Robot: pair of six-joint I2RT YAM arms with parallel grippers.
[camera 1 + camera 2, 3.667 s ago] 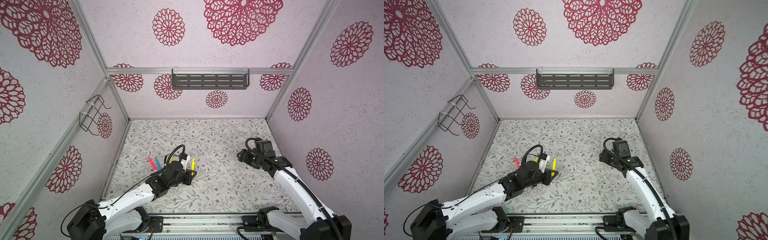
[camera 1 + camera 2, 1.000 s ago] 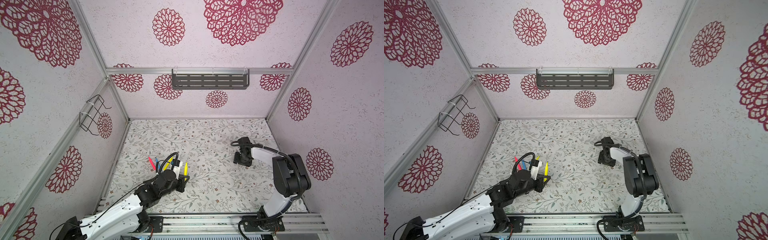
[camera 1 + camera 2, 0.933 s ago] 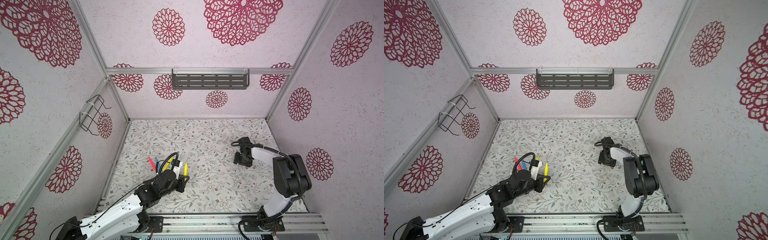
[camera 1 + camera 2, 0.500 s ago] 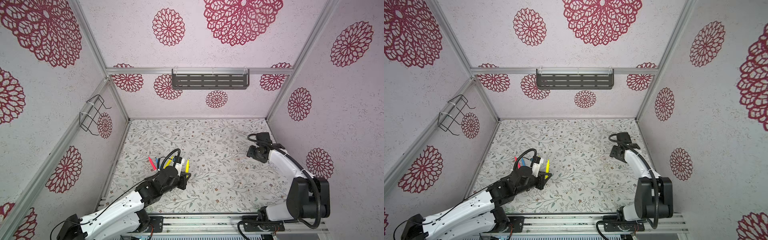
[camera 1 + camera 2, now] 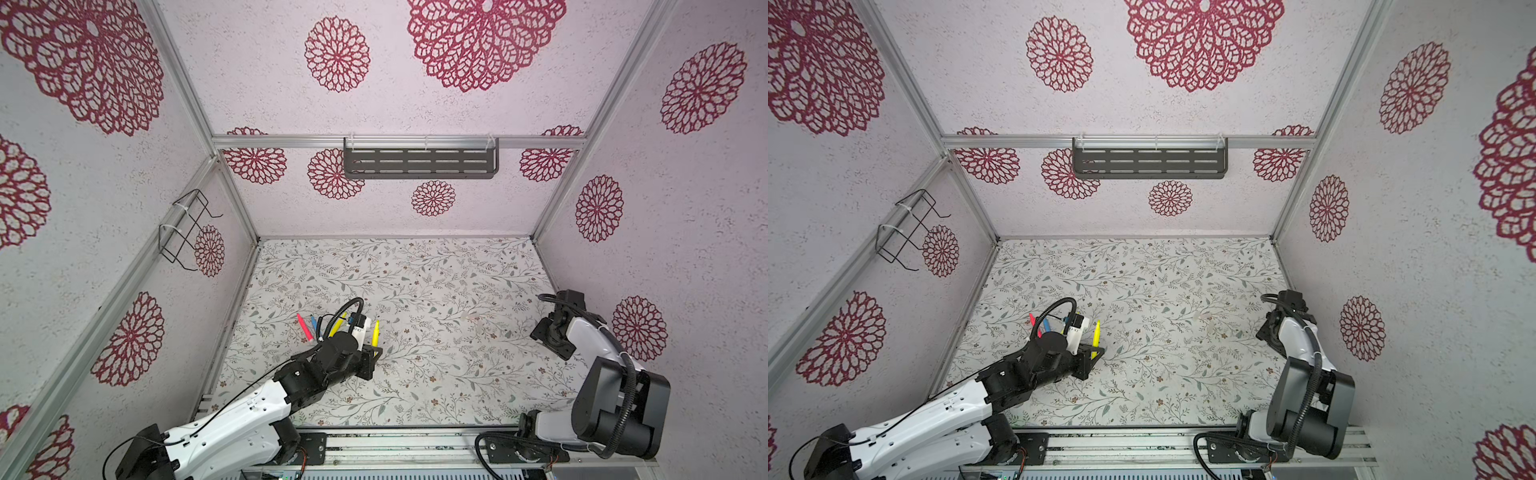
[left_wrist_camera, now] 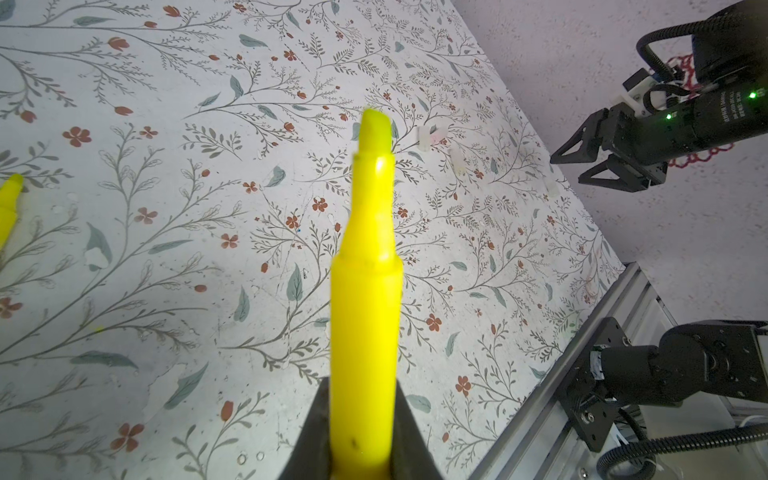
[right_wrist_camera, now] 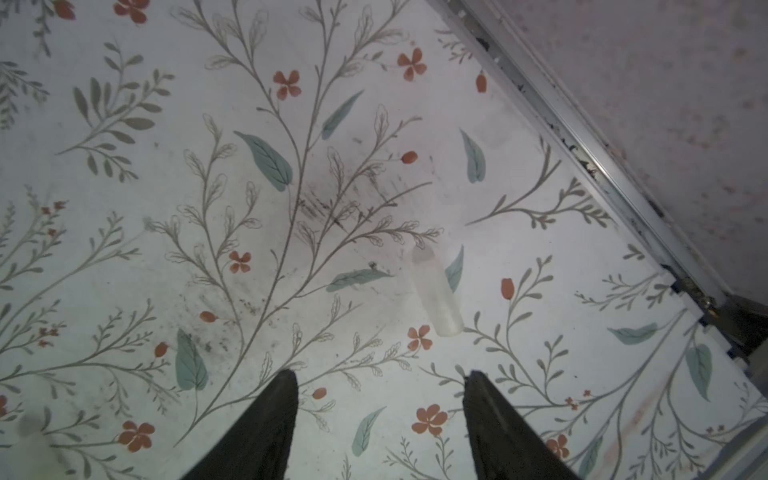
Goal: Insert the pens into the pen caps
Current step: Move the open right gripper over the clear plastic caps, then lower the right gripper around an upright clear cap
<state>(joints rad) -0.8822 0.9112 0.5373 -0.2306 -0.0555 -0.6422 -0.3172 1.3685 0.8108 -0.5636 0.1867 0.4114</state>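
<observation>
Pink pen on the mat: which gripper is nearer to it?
Left. The left gripper, shut on a yellow pen, is just right of the pink pen in both top views; the right gripper hangs open by the right wall.

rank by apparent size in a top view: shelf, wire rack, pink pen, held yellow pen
1. shelf
2. wire rack
3. pink pen and held yellow pen: too alike to rank, yellow partly hidden

No text, brand or number can be read anywhere. The only lettering is a short line of white print (image 6: pixel 730 111) on the black housing (image 6: pixel 702 129) just behind the right gripper (image 6: pixel 566 170), seen in the left wrist view; it is too small and too blurred to make out.
</observation>
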